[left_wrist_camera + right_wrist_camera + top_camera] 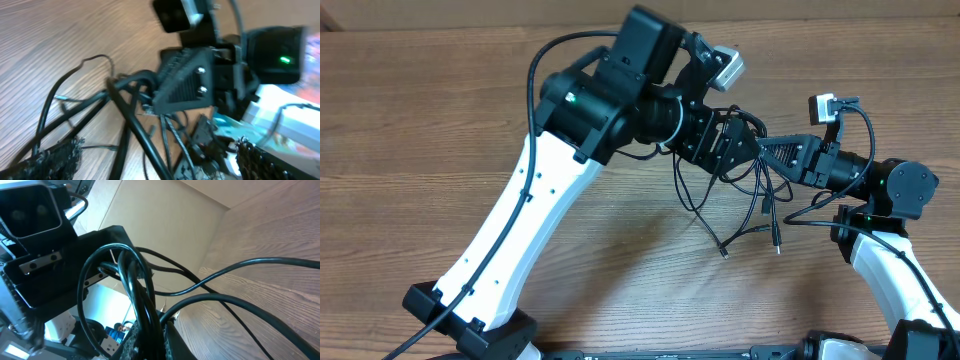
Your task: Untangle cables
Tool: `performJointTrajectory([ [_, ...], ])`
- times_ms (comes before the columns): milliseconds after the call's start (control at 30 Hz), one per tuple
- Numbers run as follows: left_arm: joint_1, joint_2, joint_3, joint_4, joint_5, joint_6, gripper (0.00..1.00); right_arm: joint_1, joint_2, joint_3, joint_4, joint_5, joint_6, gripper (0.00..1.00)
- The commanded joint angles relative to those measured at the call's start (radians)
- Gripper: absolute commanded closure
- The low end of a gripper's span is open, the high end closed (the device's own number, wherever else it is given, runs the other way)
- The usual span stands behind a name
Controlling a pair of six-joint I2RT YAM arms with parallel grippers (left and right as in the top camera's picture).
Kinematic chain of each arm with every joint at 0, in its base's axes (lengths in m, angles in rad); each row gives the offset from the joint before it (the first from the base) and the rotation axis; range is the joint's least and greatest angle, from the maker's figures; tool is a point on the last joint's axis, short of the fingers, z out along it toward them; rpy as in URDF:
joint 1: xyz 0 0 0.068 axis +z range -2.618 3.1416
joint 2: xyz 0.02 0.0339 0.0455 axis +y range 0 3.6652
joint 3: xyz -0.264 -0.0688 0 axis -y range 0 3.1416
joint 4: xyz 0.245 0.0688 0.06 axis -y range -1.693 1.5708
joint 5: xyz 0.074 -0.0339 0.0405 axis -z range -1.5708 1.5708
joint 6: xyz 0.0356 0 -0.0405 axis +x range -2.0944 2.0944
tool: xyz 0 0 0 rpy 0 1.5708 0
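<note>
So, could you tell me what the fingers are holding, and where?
Right fingers clamp the cables at bunched mid-length strands; left fingers stand open, holding nothing.

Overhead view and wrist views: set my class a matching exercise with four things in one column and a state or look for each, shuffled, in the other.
Things:
1 left gripper
2 right gripper
3 cables
4 table

States:
A brown, wood-grained
B jaws wide open
C thin, black, bunched between the two grippers
D shut on the cables

Pairs: 1-B, 2-D, 3-C, 4-A
</note>
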Motion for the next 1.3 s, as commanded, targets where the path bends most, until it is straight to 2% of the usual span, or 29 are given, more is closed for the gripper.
performJointTrajectory([
  [0,-0.004,-0.017,0.019,-0.001,-0.142,-0.092,0.00,-0.003,-0.003,0.004,0.004,0.014,-0.002,0.91],
  [100,0.002,-0.019,0.020,-0.012,-0.276,-0.153,0.00,-0.003,-0.003,0.004,0.004,0.013,-0.003,0.91],
  [267,0.003,-0.040,0.022,0.013,-0.375,-0.155,0.00,-0.003,-0.003,0.004,0.003,0.006,-0.016,0.91],
  [433,0.001,-0.105,0.022,0.027,-0.391,-0.159,0.00,-0.003,-0.003,0.004,0.003,0.007,-0.026,0.91],
  [733,-0.008,-0.189,0.022,-0.044,-0.439,-0.249,0.00,-0.003,-0.003,0.004,0.003,0.007,-0.029,0.91],
  [967,-0.101,-0.185,0.021,-0.121,-0.427,-0.272,0.00,-0.003,-0.003,0.004,0.003,0.007,-0.033,0.91],
  [1267,-0.152,-0.129,0.021,-0.174,-0.449,-0.413,0.00,-0.003,-0.003,0.004,0.003,0.007,-0.032,0.91],
])
